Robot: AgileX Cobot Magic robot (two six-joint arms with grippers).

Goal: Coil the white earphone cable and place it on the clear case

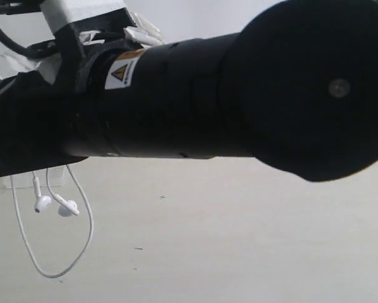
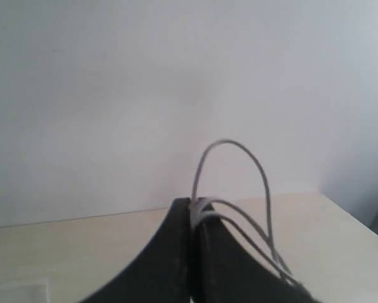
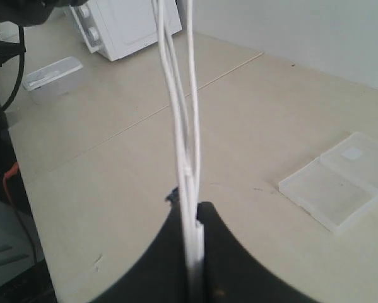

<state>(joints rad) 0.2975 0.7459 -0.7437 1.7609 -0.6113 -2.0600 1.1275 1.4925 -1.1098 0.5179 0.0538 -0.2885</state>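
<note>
The white earphone cable (image 3: 187, 126) runs in several taut strands up from my right gripper (image 3: 193, 213), which is shut on it. My left gripper (image 2: 195, 207) is also shut on cable strands, and a loop of the cable (image 2: 234, 145) arches above its fingertips. In the exterior view the cable's loose end hangs at the lower left, with two earbuds (image 1: 55, 206) dangling over the table and a long loop (image 1: 53, 274) below them. My left gripper is out of the frame there, and my right one is at the far left edge. The clear case (image 3: 340, 182) lies flat on the table beyond the right gripper.
A big black arm link (image 1: 239, 95) fills most of the exterior view. On the far part of the table stand a white appliance (image 3: 129, 25) and a second clear container (image 3: 53, 74). Black robot cables (image 3: 12, 69) hang at the table's edge.
</note>
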